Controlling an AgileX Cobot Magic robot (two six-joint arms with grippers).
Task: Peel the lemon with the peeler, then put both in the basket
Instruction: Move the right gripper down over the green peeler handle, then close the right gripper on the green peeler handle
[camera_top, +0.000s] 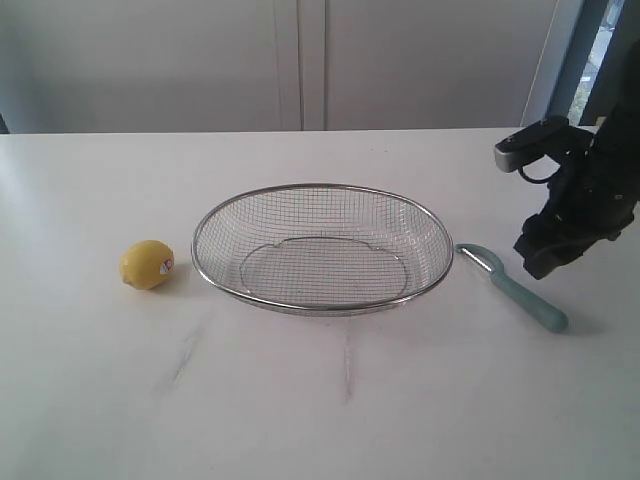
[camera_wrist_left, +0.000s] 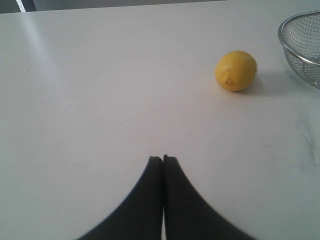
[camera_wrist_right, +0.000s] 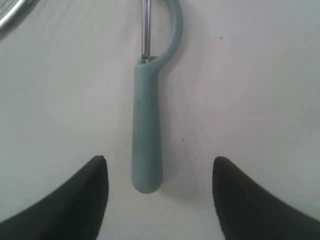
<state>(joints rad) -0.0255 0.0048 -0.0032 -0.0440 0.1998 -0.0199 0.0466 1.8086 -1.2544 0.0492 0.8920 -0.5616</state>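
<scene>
The yellow lemon (camera_top: 147, 265) with its red-and-white sticker lies on the white table, left of the wire basket (camera_top: 330, 192); the left wrist view shows the lemon (camera_wrist_left: 236, 70) far ahead of my left gripper (camera_wrist_left: 163, 158), which is shut and empty. The teal-handled peeler (camera_top: 515, 288) lies flat to the right of the basket, blade head toward it. My right gripper (camera_top: 548, 262) hovers just above the peeler's handle end. In the right wrist view the right gripper (camera_wrist_right: 160, 162) is open, and the peeler (camera_wrist_right: 147, 135) has its handle end between the fingertips, untouched.
The basket rim (camera_wrist_left: 300, 47) shows at the edge of the left wrist view, and a sliver of it (camera_wrist_right: 11, 14) in the right wrist view. A white wall (camera_top: 300, 60) runs behind the table's far edge. Faint smudges mark the table (camera_top: 190, 350).
</scene>
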